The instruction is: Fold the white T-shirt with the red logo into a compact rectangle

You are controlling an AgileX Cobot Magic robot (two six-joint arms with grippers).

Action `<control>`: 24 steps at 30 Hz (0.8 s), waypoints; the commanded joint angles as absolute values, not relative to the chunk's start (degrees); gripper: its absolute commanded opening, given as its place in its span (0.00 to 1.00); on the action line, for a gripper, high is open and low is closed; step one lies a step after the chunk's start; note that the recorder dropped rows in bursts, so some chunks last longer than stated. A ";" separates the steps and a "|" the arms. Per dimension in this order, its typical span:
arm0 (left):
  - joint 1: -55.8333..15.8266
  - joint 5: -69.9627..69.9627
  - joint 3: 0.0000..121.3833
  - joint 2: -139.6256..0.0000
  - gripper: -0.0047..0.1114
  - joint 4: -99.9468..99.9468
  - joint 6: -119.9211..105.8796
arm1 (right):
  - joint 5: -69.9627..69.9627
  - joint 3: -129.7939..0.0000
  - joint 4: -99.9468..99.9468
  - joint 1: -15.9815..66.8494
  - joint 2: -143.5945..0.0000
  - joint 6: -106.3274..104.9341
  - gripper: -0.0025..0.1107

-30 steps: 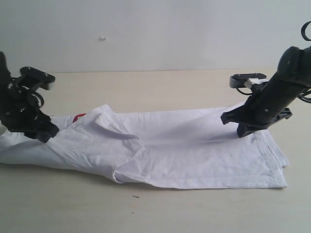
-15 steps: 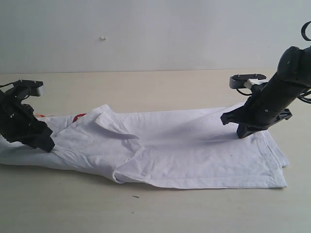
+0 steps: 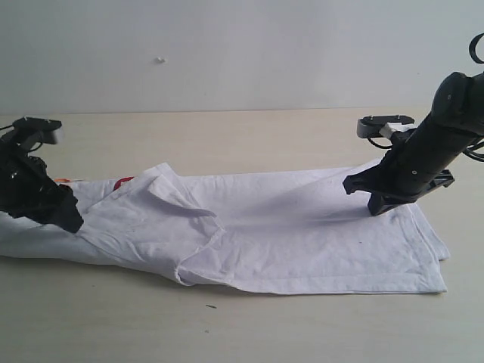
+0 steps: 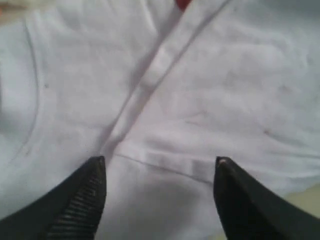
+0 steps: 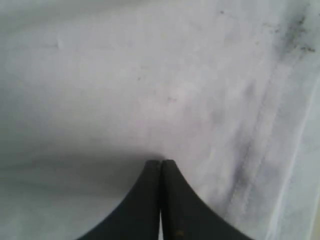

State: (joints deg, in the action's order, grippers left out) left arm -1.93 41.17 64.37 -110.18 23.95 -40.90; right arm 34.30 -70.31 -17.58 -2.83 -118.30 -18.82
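White T-shirt [image 3: 302, 234], soft matte cotton, laid out as a long, low band across the middle of the bench [image 3: 249, 325], running from 9 o'clock to 3 o'clock in the exterior view. Folded lengthwise, with a triangular flap [image 3: 162, 185] turned over and slightly raised toward 10 o'clock. Stitched hem [image 3: 423, 249] squared off in stacked layers at the 3 o'clock end. Surface faintly creased, with shallow ripples near the middle and a few small dark specks. Only a sliver of the red logo [image 3: 123, 182] showing, tucked against the flap's edge at 10 o'clock.

Left hand [image 4: 160, 165] at the shirt's 9 o'clock end, released: two black tapering fingers [image 4: 85, 200], one visibly ridged on its inner face, standing wide apart above the cloth and grasping nothing. Below them, a flat stitched band [image 4: 150, 85] crossing the smooth white fabric on a slant.

Right hand [image 5: 161, 165] at the 3 o'clock end, clenched: smooth black fingertips pressed flush into a single narrow point, set down on the fabric just inside the hem. Cannot tell whether a pinch of cloth is caught between them. Dark, angular arm [image 3: 431, 144] sloping up from it toward 2 o'clock.

Bench pale beige, smooth and matte, with bare margins on every side of the shirt but 9 o'clock. At 12 o'clock behind it, a plain whitish wall [image 3: 242, 53].
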 commanded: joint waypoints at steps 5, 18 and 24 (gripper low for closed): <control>-1.89 41.78 64.34 -112.67 0.57 18.01 -36.37 | 34.46 -70.12 -17.94 -3.02 -118.16 -19.38 0.02; -1.80 47.26 64.46 -113.37 0.57 15.82 -32.54 | 34.47 -70.12 -18.56 -3.02 -118.16 -19.38 0.02; -1.80 49.06 64.46 -111.17 0.46 15.72 -32.54 | 34.59 -70.12 -18.66 -3.02 -118.16 -19.38 0.02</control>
